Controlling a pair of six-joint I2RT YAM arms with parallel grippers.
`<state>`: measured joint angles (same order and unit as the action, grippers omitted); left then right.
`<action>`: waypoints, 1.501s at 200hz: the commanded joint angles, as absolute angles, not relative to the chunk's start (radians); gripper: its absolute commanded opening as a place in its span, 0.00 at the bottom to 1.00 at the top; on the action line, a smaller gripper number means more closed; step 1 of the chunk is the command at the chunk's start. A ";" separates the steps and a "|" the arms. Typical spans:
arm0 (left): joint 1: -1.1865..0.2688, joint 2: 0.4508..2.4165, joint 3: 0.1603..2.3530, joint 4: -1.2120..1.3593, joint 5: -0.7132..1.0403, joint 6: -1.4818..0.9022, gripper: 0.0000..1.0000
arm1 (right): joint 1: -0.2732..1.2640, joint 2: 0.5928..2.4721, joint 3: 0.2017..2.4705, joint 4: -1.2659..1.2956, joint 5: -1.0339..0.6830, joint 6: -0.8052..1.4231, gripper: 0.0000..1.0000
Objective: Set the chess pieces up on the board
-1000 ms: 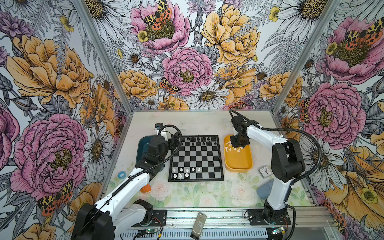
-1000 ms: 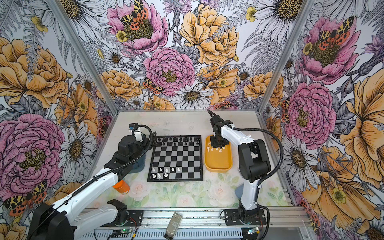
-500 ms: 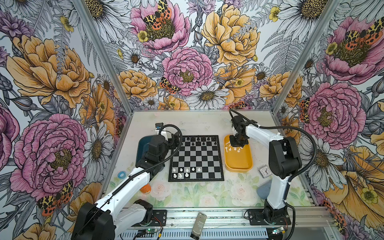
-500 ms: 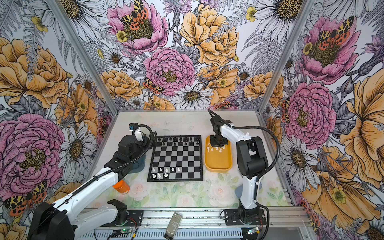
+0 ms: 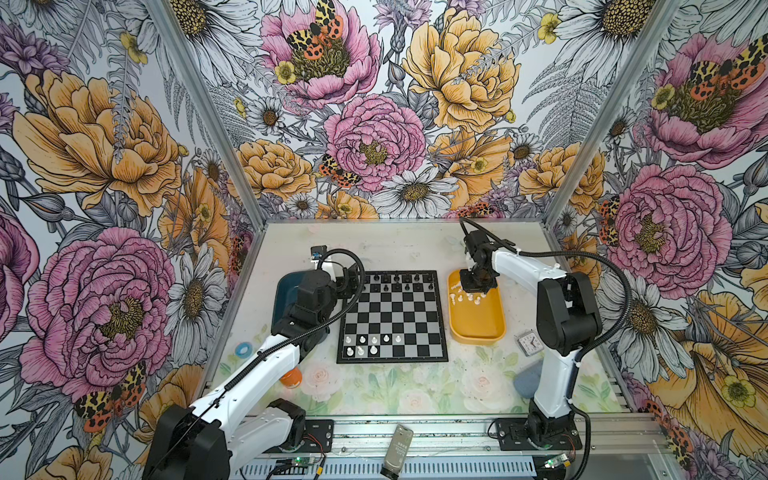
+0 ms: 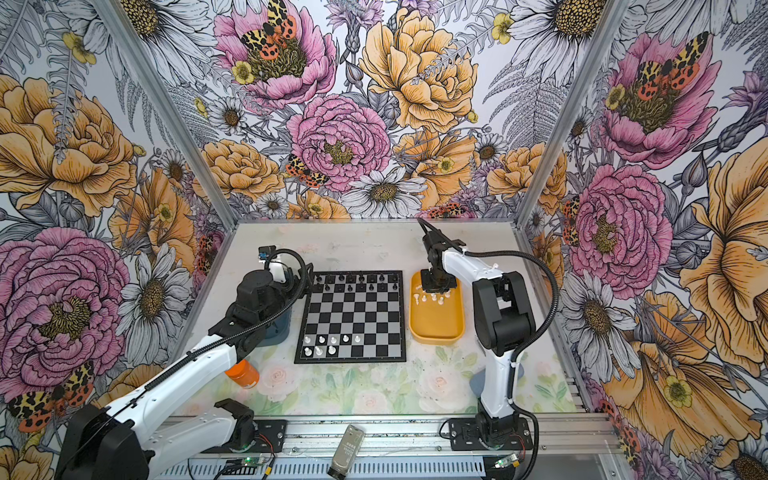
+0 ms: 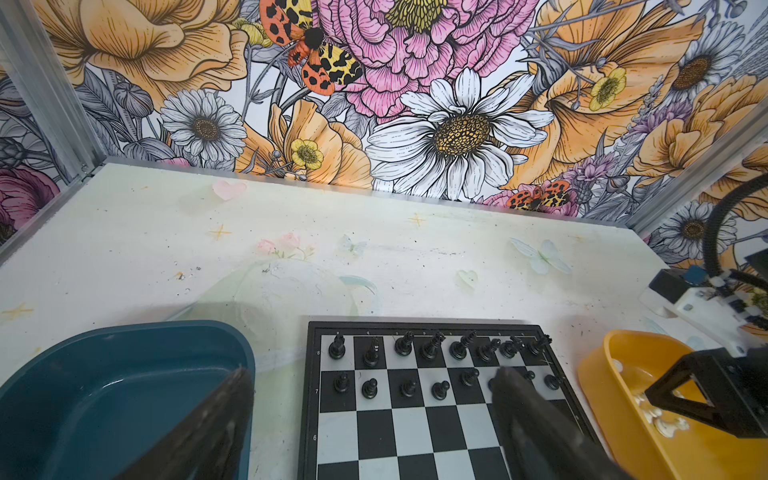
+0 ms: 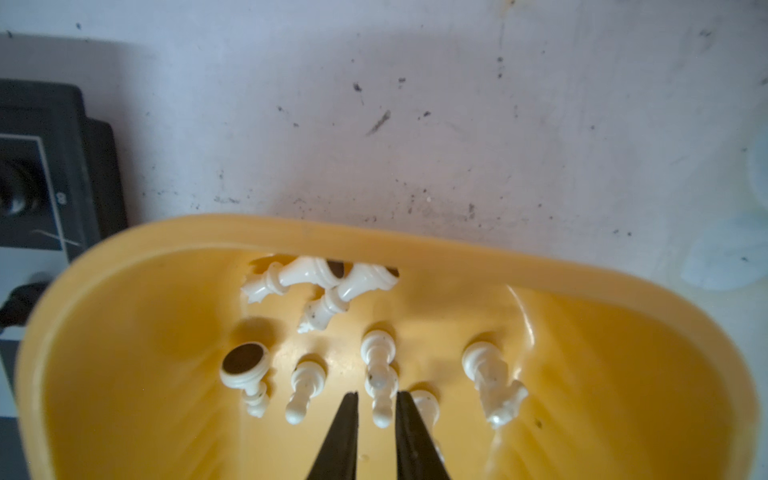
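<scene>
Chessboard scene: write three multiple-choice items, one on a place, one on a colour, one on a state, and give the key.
1. On the square black-and-silver chessboard, the small black plastic chess pieces stand in: A the two far rows; B the two near rows; C the middle rows.
2. The loose small white plastic chess pieces lie in an oval plastic tray coloured: A blue; B yellow; C red.
3. The left gripper is: A shut on a black pawn; B shut, empty; C open, empty.

Key: 1 A, both top views show them along the board's far edge. 2 B, the right wrist view shows them on a yellow floor. 3 C, the left wrist view shows its fingers wide apart, gripping nothing.
</scene>
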<state>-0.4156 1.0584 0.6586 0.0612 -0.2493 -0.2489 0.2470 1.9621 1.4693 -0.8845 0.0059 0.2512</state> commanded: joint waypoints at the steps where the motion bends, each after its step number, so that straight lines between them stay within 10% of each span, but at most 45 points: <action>1: -0.411 1.070 0.686 0.084 -0.231 -0.258 0.91 | 0.240 1.981 1.497 -0.865 0.003 0.241 0.20; 300: -0.412 1.066 0.683 0.081 -0.236 -0.255 0.91 | 0.240 1.974 1.512 -0.861 -0.015 0.247 0.00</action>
<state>-0.4156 1.0744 0.6605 0.0612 -0.2493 -0.2489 0.2443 2.0018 1.4887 -0.8772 -0.0231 0.2451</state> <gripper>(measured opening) 0.910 0.078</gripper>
